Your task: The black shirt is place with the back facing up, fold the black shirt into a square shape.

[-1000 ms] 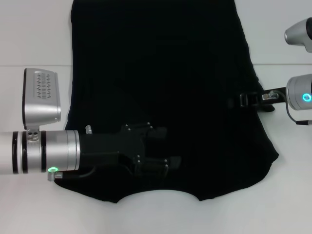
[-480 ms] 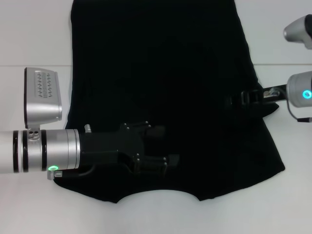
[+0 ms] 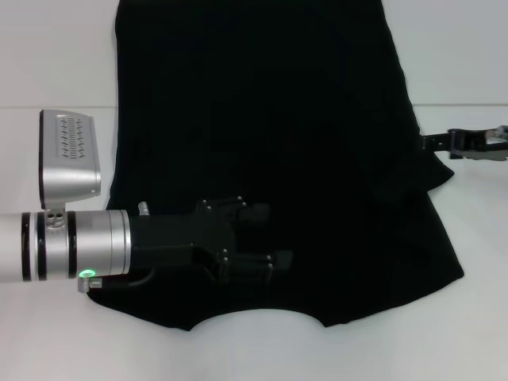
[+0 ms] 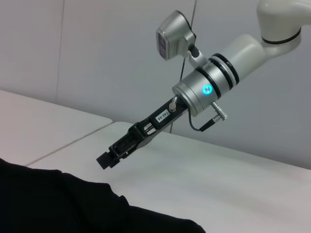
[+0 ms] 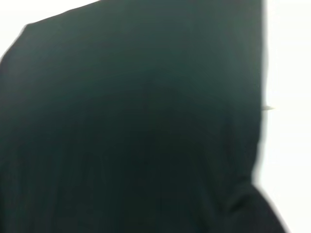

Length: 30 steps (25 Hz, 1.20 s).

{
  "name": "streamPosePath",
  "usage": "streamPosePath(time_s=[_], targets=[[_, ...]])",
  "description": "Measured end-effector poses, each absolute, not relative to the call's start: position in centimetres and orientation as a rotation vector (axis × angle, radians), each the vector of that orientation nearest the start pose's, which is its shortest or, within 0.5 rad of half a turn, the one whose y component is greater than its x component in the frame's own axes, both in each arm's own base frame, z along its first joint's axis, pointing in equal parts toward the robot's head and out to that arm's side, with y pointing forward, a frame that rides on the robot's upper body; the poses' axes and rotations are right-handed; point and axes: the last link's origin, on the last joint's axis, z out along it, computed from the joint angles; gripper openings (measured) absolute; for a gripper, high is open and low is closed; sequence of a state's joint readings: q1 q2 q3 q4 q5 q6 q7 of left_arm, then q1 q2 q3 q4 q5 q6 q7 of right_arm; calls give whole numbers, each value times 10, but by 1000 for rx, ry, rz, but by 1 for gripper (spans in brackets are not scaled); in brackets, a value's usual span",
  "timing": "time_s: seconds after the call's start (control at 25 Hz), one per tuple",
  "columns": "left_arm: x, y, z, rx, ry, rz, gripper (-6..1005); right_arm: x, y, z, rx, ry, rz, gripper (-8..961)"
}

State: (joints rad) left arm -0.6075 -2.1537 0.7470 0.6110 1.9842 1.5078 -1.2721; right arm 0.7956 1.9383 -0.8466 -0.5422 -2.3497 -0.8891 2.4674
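Starting with head view: shirt (image 3: 270,143) lies flat across the centre of the frame on the white table (image 3: 55,55), collar cutout at bottom centre, no print showing. Left gripper (image 3: 266,238) reaches in from the left edge and sits over the cloth in the lower middle; black on black, so I can't tell whether its fingers are spread or pinching. Right gripper (image 3: 438,143) is at the right edge, tip at the shirt's side where a small fold pokes out; contact not clear. Left wrist view: shirt edge (image 4: 73,204) fills the bottom left, and the right gripper (image 4: 111,156) hangs just above the cloth in mid-frame, fingers look partly open with nothing visibly pinched. Right wrist view: only shirt (image 5: 136,126) with table at the right edge, own fingers not visible. Risks, as I judge it: if the right side has no real hold, the fold goes lopsided; left dragging cloth could bunch it near the collar.
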Motion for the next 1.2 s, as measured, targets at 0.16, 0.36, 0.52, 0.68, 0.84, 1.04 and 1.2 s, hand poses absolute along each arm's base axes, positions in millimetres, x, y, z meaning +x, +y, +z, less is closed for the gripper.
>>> streamPosePath(time_s=[0.16,0.36,0.52,0.68,0.84,1.04,1.2], targets=[[-221,336,-44,-2818,-434,-747,872,292,450,43,-1899,1519,222,673],[-221,337,-44,-2821,-426,-742,872,298,450,37,-1859,1497,152,756],[-221,338,-43,-2819,-424,-738,872,296,452,31,-1850,1478,160,771],[-222,340,-43,-2810,-426,-726,873,296,454,25,-1822,1444,172,768],[-223,340,-43,-2808,-433,-722,873,298,455,21,-1806,1421,172,766],[-223,341,-42,-2805,-433,-718,873,294,456,15,-1817,1387,170,764],[-223,341,-42,-2804,-431,-716,873,291,456,9,-1831,1360,166,763]])
